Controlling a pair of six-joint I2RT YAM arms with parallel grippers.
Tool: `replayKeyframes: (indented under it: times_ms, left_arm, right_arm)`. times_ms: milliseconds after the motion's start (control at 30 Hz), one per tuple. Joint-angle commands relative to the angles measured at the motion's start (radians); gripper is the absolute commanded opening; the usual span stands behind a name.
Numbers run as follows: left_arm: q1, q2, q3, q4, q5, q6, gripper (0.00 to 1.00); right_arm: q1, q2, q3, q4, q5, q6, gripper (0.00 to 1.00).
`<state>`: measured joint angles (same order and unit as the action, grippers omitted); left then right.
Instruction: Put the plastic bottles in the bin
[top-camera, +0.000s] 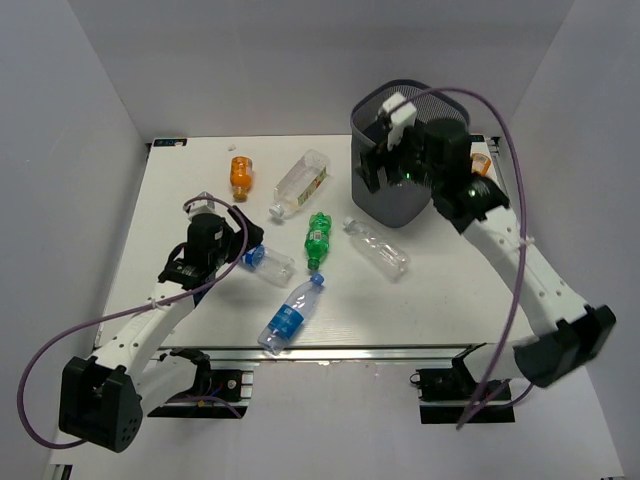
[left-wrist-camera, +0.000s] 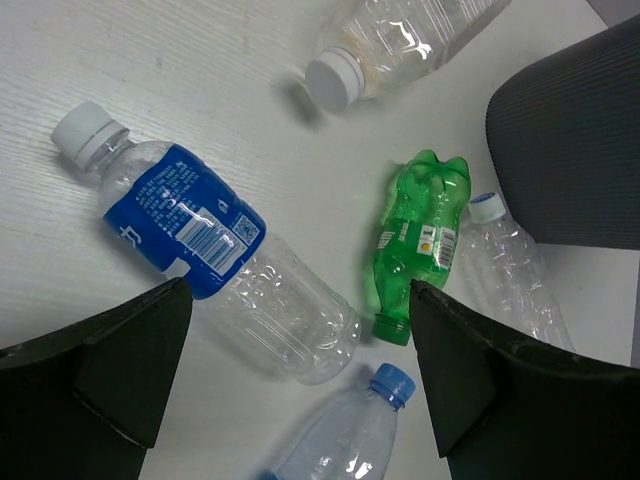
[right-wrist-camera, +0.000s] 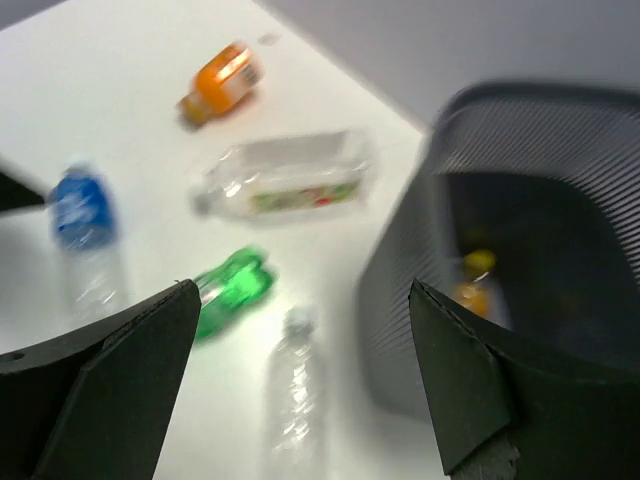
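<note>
Several plastic bottles lie on the white table: orange (top-camera: 240, 176), squarish clear (top-camera: 300, 183), green (top-camera: 317, 240), plain clear (top-camera: 377, 248) and two blue-labelled ones (top-camera: 268, 263) (top-camera: 290, 315). The wire-mesh bin (top-camera: 400, 205) stands at the back right. My left gripper (top-camera: 243, 243) is open and empty, hovering over the farther blue-labelled bottle (left-wrist-camera: 200, 225), with the green one (left-wrist-camera: 420, 240) beside it. My right gripper (top-camera: 378, 165) is open and empty at the bin's left rim. The blurred right wrist view shows the bin (right-wrist-camera: 540, 150) with an orange bottle (right-wrist-camera: 468, 295) inside.
Another orange bottle (top-camera: 482, 162) lies right of the bin, partly hidden by my right arm. White walls close in the table on three sides. Purple cables loop off both arms. The table's front edge runs just past the blue-capped bottle (left-wrist-camera: 350, 430).
</note>
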<state>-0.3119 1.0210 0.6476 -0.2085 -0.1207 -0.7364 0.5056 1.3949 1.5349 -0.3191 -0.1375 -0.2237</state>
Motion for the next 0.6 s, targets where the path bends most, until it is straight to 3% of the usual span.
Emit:
replayKeyframes:
  times_ms: [0,100,167,267,567]
  left_arm:
    - [-0.006,0.007,0.001,0.021,0.059,0.014,0.98]
    - [-0.007,0.001,-0.008,0.015,0.085,0.009,0.98]
    - [-0.007,-0.01,-0.037,0.024,0.105,0.003,0.98]
    - [-0.007,-0.021,-0.052,0.015,0.119,-0.004,0.98]
    - [-0.018,-0.059,-0.098,-0.054,0.19,-0.009,0.98]
  right_arm:
    - [0.085,-0.129,-0.204,0.035,-0.02,0.085,0.89]
    - [0.116,-0.187,-0.421,0.067,0.024,0.185,0.89]
    - [0.116,-0.215,-0.536,0.071,0.142,0.187,0.89]
    - [0.114,-0.188,-0.594,0.08,0.334,0.193,0.89]
    - [0.079,0.078,-0.634,0.241,0.423,0.098,0.89]
